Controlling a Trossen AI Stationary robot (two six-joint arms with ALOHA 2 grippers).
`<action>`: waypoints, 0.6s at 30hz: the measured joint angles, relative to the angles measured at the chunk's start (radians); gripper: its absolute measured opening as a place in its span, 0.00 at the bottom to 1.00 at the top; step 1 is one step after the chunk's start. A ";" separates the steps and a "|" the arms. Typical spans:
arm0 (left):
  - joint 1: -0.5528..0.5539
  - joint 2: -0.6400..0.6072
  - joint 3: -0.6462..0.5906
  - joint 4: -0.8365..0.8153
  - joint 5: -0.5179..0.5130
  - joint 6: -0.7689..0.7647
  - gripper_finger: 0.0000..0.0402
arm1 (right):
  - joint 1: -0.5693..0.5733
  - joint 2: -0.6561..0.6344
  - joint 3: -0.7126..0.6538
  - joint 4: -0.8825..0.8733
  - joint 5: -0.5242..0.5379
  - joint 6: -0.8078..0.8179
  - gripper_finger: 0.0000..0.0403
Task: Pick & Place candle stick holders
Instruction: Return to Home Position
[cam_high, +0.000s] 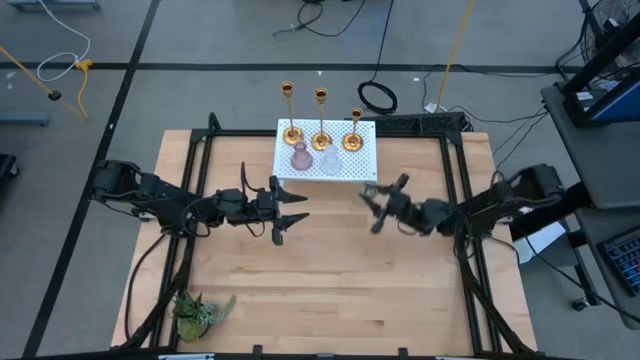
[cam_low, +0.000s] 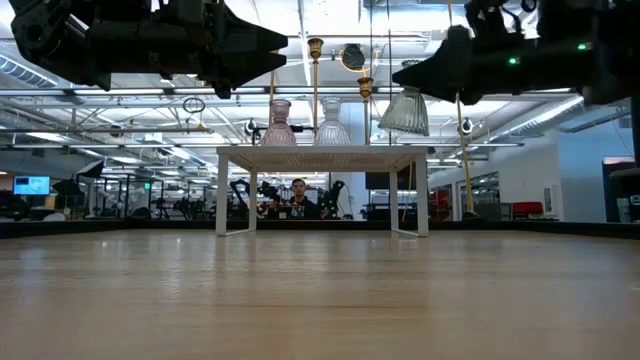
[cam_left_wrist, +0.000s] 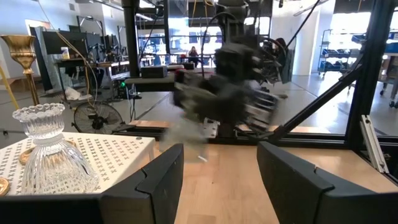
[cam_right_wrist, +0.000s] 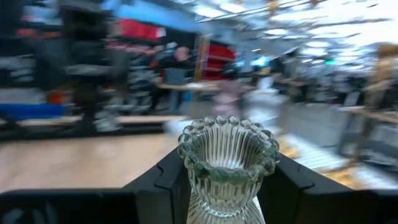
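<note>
Right gripper (cam_high: 372, 207), mid-right, clasped the green holder (cam_right_wrist: 227, 163), unplaced; pink holder (cam_high: 300, 158) and clear holder (cam_high: 330, 161) stood on the rack (cam_high: 360, 166); my left gripper (cam_high: 290, 207) gaped empty.

Gold candlesticks (cam_high: 321, 139), pink holder (cam_high: 300, 157), clear holder (cam_high: 329, 162) stand together — green holder (cam_right_wrist: 227, 155) held aloft.

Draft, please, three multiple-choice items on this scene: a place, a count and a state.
1. The plant lies: A between the arms; B by the table's corner, left arm's side; C off the table.
2. Gold candlesticks on the white rack: A two; B four; C three.
3. The right gripper's jaws are: A shut on a green glass holder; B open, empty; C hidden.
B, the high view shows it; C, three in a row; A, the glass sits between them, the left gripper hangs open opposite.
</note>
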 joint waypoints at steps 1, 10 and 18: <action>0.000 0.000 0.000 0.000 0.000 0.000 0.52 | -0.029 -0.018 0.000 -0.001 -0.001 -0.016 0.33; 0.000 0.000 0.000 0.000 0.000 0.000 0.52 | -0.306 -0.079 0.001 -0.037 -0.172 0.006 0.33; 0.000 0.000 0.000 0.000 0.000 0.004 0.52 | -0.431 -0.054 0.041 -0.116 -0.313 0.083 0.33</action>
